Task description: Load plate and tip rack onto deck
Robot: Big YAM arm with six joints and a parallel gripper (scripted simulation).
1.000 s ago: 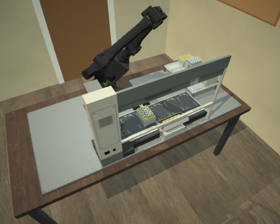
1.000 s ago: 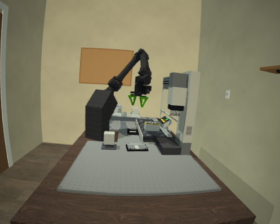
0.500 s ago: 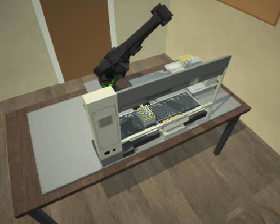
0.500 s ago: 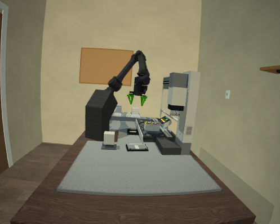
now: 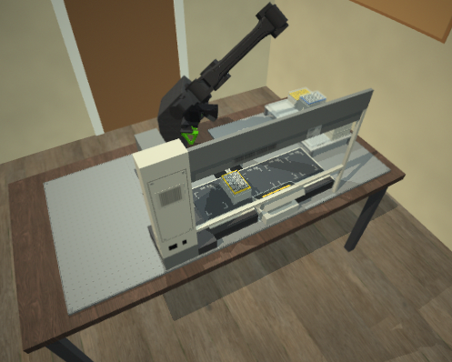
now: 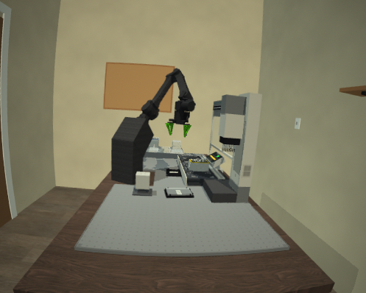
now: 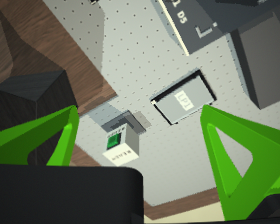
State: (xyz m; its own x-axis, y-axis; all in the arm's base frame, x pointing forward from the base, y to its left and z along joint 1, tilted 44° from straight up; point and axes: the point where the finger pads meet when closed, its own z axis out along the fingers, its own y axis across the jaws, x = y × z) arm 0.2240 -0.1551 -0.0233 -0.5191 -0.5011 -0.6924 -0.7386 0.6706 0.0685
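Note:
My gripper (image 5: 191,135) (image 6: 178,130) (image 7: 139,112) is open and empty. It hangs high above the grey mat, between the arm's base and the deck's near end. In the wrist view the lid park LP1 (image 7: 183,100) (image 6: 179,192) lies below, a dark-framed plate with nothing on it. A yellow-framed tip rack (image 5: 236,183) (image 6: 199,162) with pale tips and no cover sits on the deck, second position from the tower end. The SHELF at the far end holds a yellow rack (image 5: 298,94), a blue rack (image 5: 313,97) and pale flat labware (image 5: 280,108). I cannot read any ID labels.
The READY button box (image 7: 121,145) (image 6: 142,181) stands beside LP1. The cream tower (image 5: 166,200) and the grey gantry bar (image 5: 280,127) span the deck. The deck corner marked D5 (image 7: 191,20) is close to LP1. More pale labware (image 5: 316,141) sits behind the gantry.

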